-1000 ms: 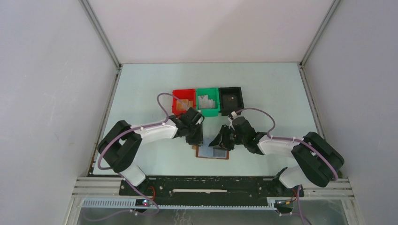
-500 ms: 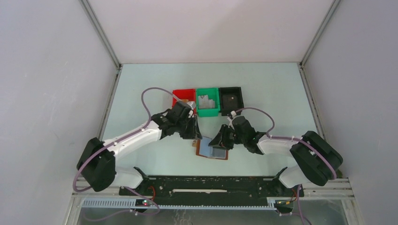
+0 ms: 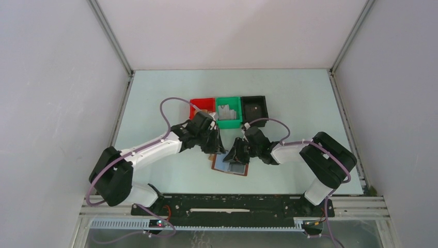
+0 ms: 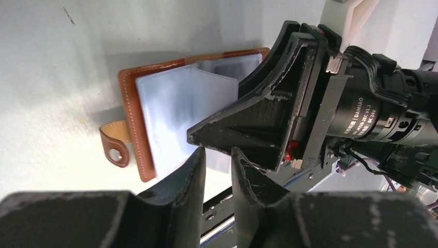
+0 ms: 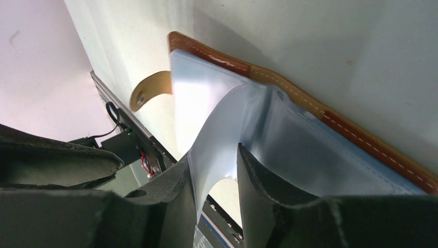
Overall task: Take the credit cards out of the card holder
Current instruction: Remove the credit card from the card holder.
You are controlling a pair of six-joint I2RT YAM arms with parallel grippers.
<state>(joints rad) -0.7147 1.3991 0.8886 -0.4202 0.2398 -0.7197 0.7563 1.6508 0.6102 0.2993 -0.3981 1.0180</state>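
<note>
The card holder (image 3: pixel 229 165) lies open on the table, brown leather rim with light blue-grey sleeves. It also shows in the left wrist view (image 4: pixel 164 106), with its brown tab (image 4: pixel 114 146), and in the right wrist view (image 5: pixel 315 155). My left gripper (image 3: pixel 216 149) hovers at its far left corner, slightly open and empty (image 4: pixel 217 157). My right gripper (image 3: pixel 236 155) is over its right panel, open (image 5: pixel 214 163); a clear sleeve leaf (image 5: pixel 217 139) curls up between its fingers and rests against the left one. No dark credit card shows plainly.
Red bin (image 3: pixel 199 103), green bin (image 3: pixel 229 123) and black bin (image 3: pixel 254 118) stand in a row just behind the grippers. The two grippers are close together over the holder. The black base rail (image 3: pixel 232 204) runs along the near edge.
My left arm rose and has stayed by the holder's far left corner. My right gripper shifted left, and the holder slid and turned slightly left.
</note>
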